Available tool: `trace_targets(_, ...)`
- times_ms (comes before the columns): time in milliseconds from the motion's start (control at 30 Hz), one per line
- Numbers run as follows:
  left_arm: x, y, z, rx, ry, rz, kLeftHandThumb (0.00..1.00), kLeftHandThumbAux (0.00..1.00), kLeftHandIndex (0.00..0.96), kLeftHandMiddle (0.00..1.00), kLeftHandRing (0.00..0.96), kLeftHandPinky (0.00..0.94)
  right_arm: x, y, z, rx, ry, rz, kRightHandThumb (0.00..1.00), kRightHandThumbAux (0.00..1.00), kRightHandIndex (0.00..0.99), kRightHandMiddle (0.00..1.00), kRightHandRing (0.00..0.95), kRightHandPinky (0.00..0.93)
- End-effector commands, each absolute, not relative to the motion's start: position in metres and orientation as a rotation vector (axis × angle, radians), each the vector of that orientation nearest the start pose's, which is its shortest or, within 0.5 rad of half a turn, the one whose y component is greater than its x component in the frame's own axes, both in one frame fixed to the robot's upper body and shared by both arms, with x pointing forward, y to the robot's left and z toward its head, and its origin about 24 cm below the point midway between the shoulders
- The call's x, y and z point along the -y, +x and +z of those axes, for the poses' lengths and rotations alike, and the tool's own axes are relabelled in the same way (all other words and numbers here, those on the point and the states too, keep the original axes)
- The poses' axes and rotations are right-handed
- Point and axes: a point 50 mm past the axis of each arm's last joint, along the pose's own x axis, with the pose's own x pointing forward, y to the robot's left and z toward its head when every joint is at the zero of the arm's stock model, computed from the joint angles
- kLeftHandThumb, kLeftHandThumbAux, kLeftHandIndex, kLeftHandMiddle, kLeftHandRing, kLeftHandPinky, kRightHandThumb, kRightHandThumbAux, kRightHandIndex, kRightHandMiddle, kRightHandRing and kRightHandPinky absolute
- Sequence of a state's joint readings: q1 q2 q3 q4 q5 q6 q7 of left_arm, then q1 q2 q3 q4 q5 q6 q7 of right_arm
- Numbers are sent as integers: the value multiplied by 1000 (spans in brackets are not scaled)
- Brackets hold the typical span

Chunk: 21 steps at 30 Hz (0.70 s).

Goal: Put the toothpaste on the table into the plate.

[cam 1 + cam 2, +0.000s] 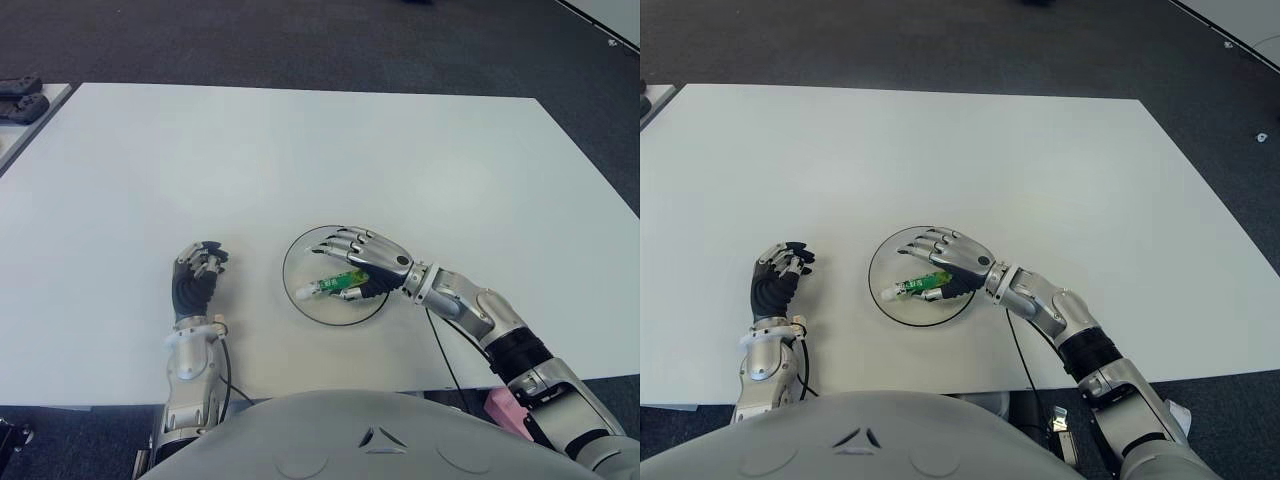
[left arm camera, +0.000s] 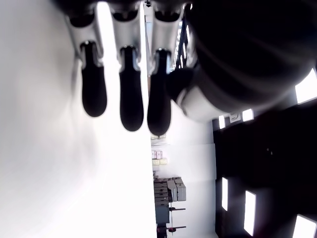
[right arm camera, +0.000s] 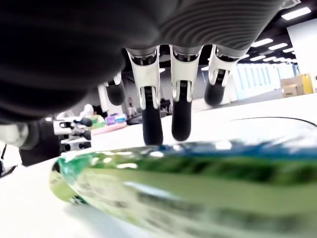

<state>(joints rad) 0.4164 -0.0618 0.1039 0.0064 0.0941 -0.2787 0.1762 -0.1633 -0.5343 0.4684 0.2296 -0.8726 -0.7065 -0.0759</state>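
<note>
From the left eye view: white table (image 1: 300,150), clear round plate (image 1: 300,305) near the front edge, green toothpaste (image 1: 330,287) lying inside the plate with its white cap toward the robot's left. Right hand (image 1: 362,262) reaching over the plate from the right, palm down, fingers (image 1: 330,243) fanned out above and beyond the tube, thumb low at the tube's near side; contact between hand and tube hard to judge from here. Left hand (image 1: 197,275) well to the left of the plate, apart from it, fingers curled inward, holding nothing. From the right eye view: same layout, toothpaste (image 1: 917,289) within the plate (image 1: 880,298), cap end close to the left rim, tail end tucked under the right hand (image 1: 952,266); left hand (image 1: 777,277) beside the plate on the left, knuckles bent. From the left wrist view: three dark fingertips (image 2: 131,104) hanging side by side next to the white table surface (image 2: 49,173), nothing between them or under them. From the right wrist view: toothpaste (image 3: 198,183) filling the foreground, green and glossy, lying just below the palm; fingertips (image 3: 152,130) extended straight and standing past the tube, not wrapped around it, so loosened rather than clamped; plate rim (image 3: 277,119) curving behind.
</note>
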Motion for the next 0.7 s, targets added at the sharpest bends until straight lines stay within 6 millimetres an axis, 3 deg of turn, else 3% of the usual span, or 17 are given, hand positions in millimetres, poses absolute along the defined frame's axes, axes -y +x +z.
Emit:
trace_targets(33, -193, 151, -19, -156, 87, 388, 706, 719, 431, 516, 505, 511, 120, 226, 24, 561, -1204, 885, 277, 157, 0, 0, 0, 0)
trace_targets(700, -194, 154, -22, -157, 83, 384, 706, 720, 430, 514, 500, 494, 133, 223, 37, 532, -1154, 771, 308, 164, 0, 0, 0, 0)
